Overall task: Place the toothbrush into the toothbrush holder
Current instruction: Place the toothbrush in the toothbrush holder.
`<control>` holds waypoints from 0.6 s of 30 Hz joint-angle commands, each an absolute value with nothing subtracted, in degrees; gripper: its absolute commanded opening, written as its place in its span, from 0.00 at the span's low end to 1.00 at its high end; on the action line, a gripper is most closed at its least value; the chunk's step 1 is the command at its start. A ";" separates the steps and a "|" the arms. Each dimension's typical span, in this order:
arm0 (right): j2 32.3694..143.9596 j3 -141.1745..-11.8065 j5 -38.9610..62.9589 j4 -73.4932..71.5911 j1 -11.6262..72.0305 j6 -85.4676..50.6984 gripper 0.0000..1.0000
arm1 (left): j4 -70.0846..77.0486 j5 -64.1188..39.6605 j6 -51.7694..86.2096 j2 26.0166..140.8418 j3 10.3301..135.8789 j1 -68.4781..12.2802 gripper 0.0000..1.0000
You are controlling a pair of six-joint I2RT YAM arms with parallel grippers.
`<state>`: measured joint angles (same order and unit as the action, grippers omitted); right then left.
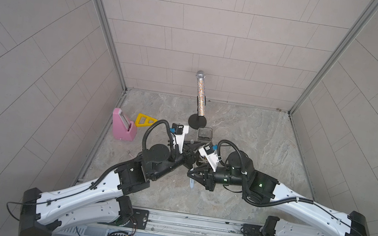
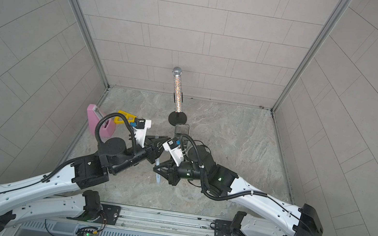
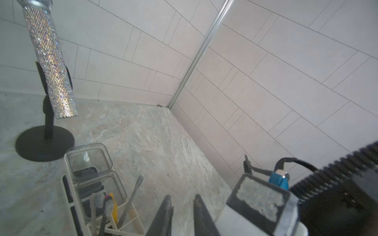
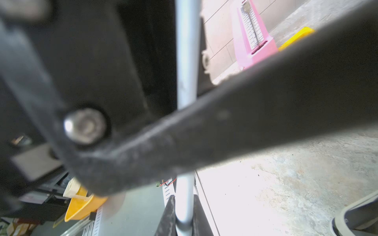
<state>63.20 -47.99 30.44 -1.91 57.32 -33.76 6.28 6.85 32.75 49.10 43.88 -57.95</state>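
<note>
Handover step, by my reading. Right gripper [image 4: 183, 216] is clamped on the toothbrush [image 4: 185, 61] handle, bottom centre of the right wrist view. In a top view the toothbrush [image 1: 192, 184] pokes out below that gripper, mid-frame. Left gripper [image 3: 183, 198] sits bottom centre of the left wrist view, jaws apart, nothing between them. Holder [image 3: 65, 163] is lower left in that view, other brushes [image 3: 132, 197] standing in it; in both top views it is mostly hidden under the arms. Next: left arm backs clear, right carries toothbrush over a free slot, stands it upright, lowers, lets go.
</note>
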 commanded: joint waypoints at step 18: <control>64.32 -52.59 29.24 0.79 55.16 -33.15 0.08 | 3.77 3.16 37.54 39.07 38.98 -58.08 0.59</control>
<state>64.12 -51.24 29.30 0.12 55.64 -33.47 3.14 4.93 35.70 40.18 40.45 -57.93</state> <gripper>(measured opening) 0.127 0.580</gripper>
